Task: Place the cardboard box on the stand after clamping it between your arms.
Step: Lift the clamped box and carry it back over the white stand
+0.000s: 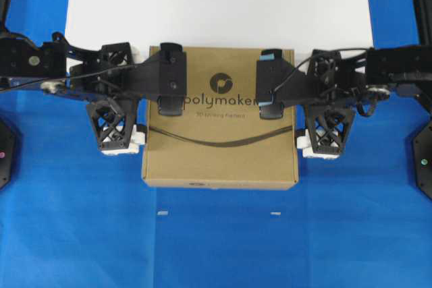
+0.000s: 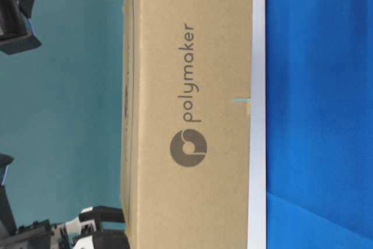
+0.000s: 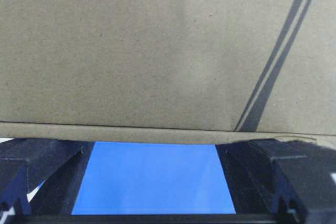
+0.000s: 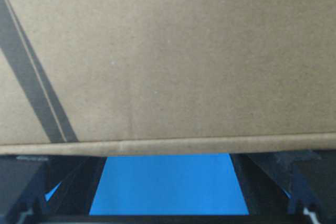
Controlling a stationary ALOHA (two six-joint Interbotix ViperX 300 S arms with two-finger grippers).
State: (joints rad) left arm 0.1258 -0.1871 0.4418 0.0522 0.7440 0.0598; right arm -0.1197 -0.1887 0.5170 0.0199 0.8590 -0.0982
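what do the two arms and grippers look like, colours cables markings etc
Both arms are black. The left gripper and right gripper have black lattice-framed fingers with white end parts. A black block sits on each wrist; the right one has light-blue edges, the left is all black. Thin black cables loop along both arms. No readable markings.

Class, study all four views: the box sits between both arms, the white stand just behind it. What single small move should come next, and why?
Probably lift slightly, both arms together. The left tool and right tool appear pressed against opposite sides of the cardboard box. Both wrist views show open fingers against its wall. The stand lies just beyond, largely uncovered.
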